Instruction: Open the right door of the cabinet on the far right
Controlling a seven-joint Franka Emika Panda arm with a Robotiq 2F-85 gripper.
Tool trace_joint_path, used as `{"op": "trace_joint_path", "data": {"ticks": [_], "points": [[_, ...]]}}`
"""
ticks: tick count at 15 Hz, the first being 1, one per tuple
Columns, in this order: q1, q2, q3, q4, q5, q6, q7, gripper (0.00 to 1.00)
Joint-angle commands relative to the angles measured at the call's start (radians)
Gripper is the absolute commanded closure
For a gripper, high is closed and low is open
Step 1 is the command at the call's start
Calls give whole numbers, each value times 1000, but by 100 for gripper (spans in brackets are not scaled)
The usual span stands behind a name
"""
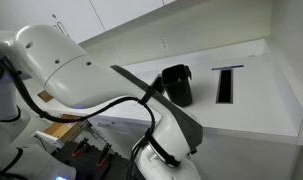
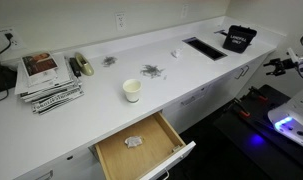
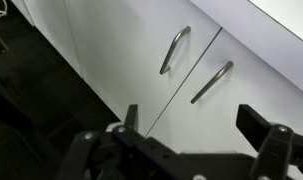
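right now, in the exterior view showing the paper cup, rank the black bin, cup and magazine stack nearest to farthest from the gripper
1. black bin: at the picture's right end of the counter, closest to the gripper.
2. paper cup: mid-counter.
3. magazine stack: at the left end, farthest.

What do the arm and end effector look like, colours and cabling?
Arm: glossy white rounded shells with dark joint sections. A black cable runs along its outside. End effector: all black, blocky, with two chunky fingers.
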Motion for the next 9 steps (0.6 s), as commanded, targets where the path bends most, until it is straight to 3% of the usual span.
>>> {"op": "trace_joint_path", "data": {"ticks": [1,5,9], "points": [[-37,75,30,41,136,-19,74,0],[-66,156,58,68,298,-57,85,0],[-92,227,65,108,320,-191,140,0]]}}
